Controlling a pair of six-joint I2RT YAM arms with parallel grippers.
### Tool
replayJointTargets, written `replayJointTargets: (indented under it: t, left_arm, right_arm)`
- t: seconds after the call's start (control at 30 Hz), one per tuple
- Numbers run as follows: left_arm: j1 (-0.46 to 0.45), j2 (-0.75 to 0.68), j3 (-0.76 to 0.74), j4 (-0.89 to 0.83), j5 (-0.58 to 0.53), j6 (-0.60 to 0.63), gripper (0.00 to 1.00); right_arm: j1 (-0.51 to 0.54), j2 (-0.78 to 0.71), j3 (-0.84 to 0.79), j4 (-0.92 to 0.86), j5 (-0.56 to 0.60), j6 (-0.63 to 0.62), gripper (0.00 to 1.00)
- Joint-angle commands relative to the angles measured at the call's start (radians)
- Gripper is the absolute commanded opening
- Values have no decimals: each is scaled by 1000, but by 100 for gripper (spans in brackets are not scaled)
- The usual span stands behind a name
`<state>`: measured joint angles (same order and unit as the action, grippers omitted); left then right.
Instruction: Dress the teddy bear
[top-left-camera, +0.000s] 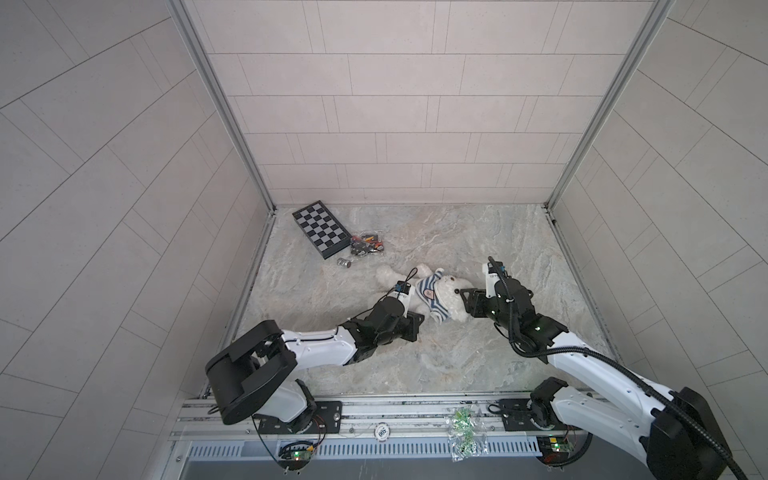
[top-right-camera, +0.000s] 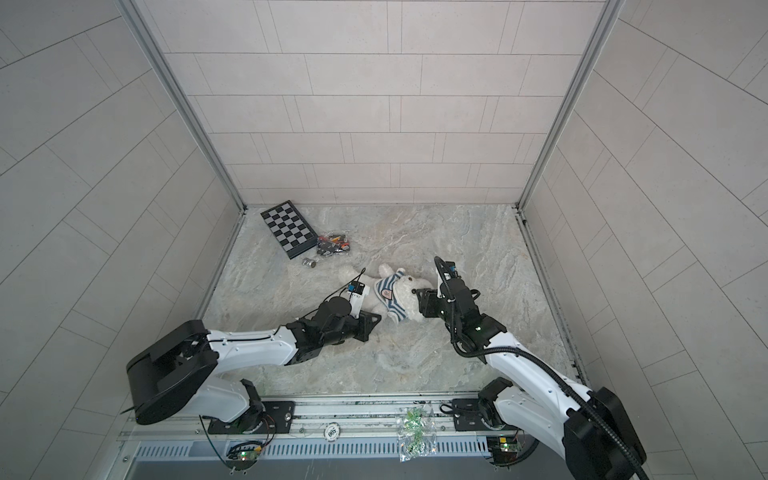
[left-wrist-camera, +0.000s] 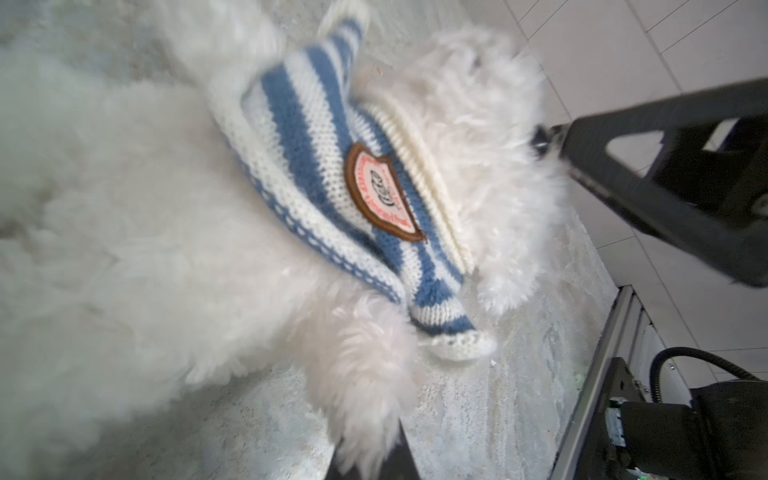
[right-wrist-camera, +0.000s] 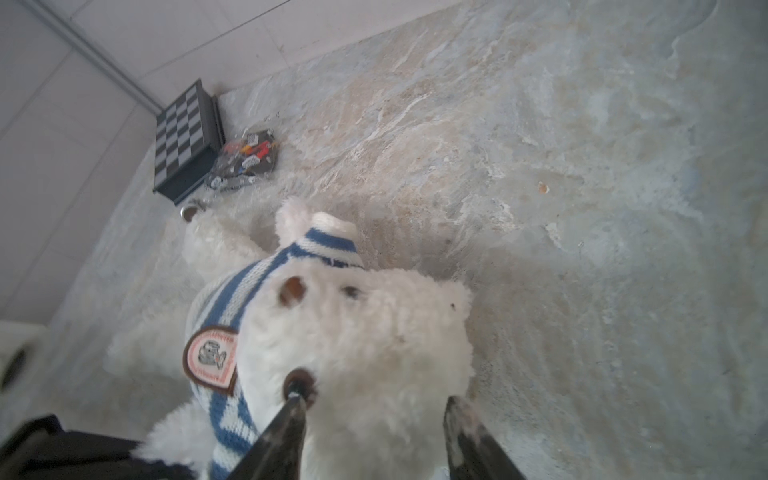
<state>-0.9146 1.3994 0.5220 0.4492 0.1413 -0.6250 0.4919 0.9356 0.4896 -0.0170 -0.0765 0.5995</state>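
Observation:
The teddy bear (top-left-camera: 453, 297) (top-right-camera: 409, 299) lies on the marble table in both top views, a fluffy white plush with its head toward the right. A blue-and-white striped shirt (top-left-camera: 428, 291) (left-wrist-camera: 299, 166) (right-wrist-camera: 232, 299) with a badge is bunched round its neck and chest. My left gripper (top-left-camera: 419, 319) (top-right-camera: 376, 318) (left-wrist-camera: 370, 461) is shut on a furry limb (left-wrist-camera: 365, 382) of the bear. My right gripper (top-left-camera: 465, 299) (top-right-camera: 420, 301) (right-wrist-camera: 376, 401) is open, its fingers (right-wrist-camera: 291, 419) standing either side of the bear's head (right-wrist-camera: 353, 332).
A folded chessboard box (top-left-camera: 320, 228) lies at the back left, with a bag of small parts (top-left-camera: 366, 244) and a small metal cylinder (top-left-camera: 345, 262) beside it. A bag of green pieces (top-left-camera: 465, 432) sits on the front rail. Tiled walls close in three sides.

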Motion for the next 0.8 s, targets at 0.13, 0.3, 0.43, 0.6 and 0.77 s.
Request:
replayJointTargets:
  t: [0.13,0.3,0.43,0.6,0.77]
  left_arm:
    - [1,-146,26,-108,16,66,0]
    - [3,-184,44,-157,23,82,0]
    - [3,-200,47,-177,25,89,0]
    - [3,-216,42,-196,35,96,0]
    - [2,-232,41,-215,49,109,0]
  right_arm:
    - [43,-150,-17,-110,-59,-36,76]
    - [111,-160,4,-148,-89,-73,77]
    - [143,-119,12,-160,-50,-100,77]
    - [146,-39,40,-116,-30,-134,75]
    - [152,49,98,-101,-19,-192,73]
